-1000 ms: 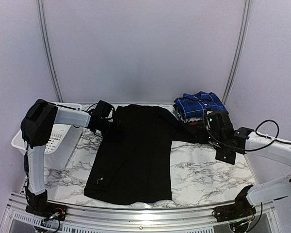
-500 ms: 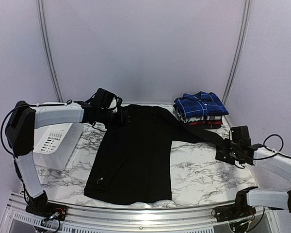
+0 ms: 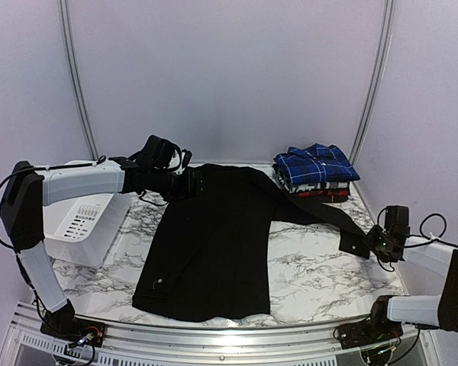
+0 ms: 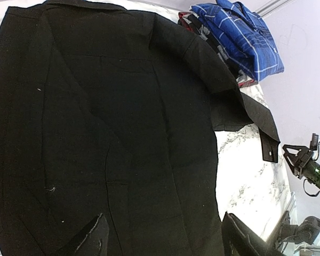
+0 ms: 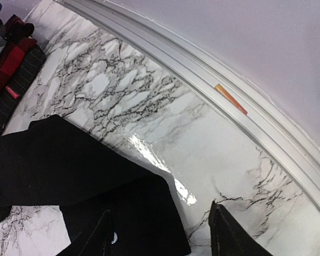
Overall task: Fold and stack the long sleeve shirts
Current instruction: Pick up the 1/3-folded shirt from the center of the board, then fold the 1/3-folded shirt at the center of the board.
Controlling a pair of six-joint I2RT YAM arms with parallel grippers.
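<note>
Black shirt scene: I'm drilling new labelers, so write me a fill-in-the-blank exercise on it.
The black shirt lies spread on the ___ table.
On the stack, the top shirt is ___ plaid.
The basket stands at the table's ___ end.
The right gripper is ___.
Missing: marble; blue; left; open.

Spread shirt (image 3: 214, 244) centre of table (image 3: 320, 267); folded stack (image 3: 317, 171) far right behind it; basket (image 3: 91, 242) at left edge.
</note>
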